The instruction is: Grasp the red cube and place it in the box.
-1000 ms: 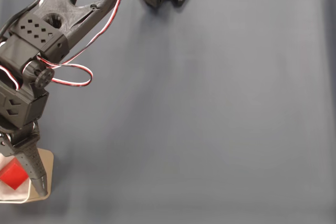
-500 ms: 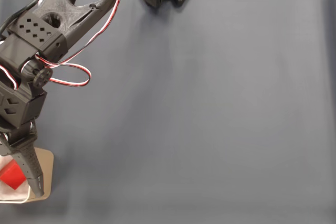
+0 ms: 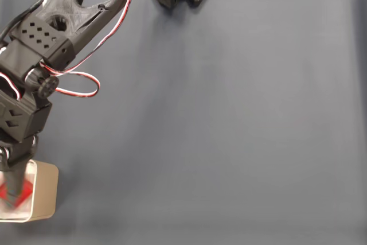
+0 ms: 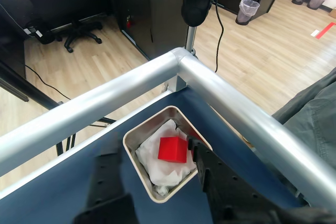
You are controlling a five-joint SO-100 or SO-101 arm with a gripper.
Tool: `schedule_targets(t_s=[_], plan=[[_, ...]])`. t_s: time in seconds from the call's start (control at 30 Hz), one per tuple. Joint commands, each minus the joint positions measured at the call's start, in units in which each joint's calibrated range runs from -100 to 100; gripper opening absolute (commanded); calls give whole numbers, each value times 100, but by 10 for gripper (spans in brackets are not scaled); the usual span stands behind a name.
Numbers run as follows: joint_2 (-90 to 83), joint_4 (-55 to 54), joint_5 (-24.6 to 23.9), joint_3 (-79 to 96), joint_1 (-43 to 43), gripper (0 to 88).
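The bench [image 3: 229, 130], covered in dark blue-grey cloth, carried the black arm [image 3: 51, 32], which reached from the 12 o'clock edge of the fixed view down toward 8 o'clock. In the wrist view, two silver rails [image 4: 236, 108] met at a corner just beyond the bench edge, above a wooden floor [image 4: 262, 35]. The box [image 3: 46, 190] stood at the 8 o'clock corner of the fixed view; in the wrist view its cream rim [image 4: 137, 169] enclosed crumpled white paper [image 4: 157, 169]. The red cube [image 4: 172, 149] lay on that paper inside the box. The fingers [image 4: 155, 166] were spread apart, released, one over each side of the box, gripping nothing.
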Motion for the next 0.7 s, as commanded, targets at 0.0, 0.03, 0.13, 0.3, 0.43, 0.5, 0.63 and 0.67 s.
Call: schedule_targets(t_s=[0.0,0.03,0.13,0.3,0.43,0.5,0.63,0.67], plan=[[-1129,-533,-107,753,-364,0],[-1407,-565,-112,1054,-513,0],[-2273,-656,-147,1939,-1060,0],[-3937,-754,-220,3773,-2012,0],[-5462,-1115,-220,5734,-2587,0],[-6216,-1254,-225,6711,-2800,0],[-7698,-1590,-161,8736,-3091,0],[-8105,-1656,-137,9274,-3148,0]])
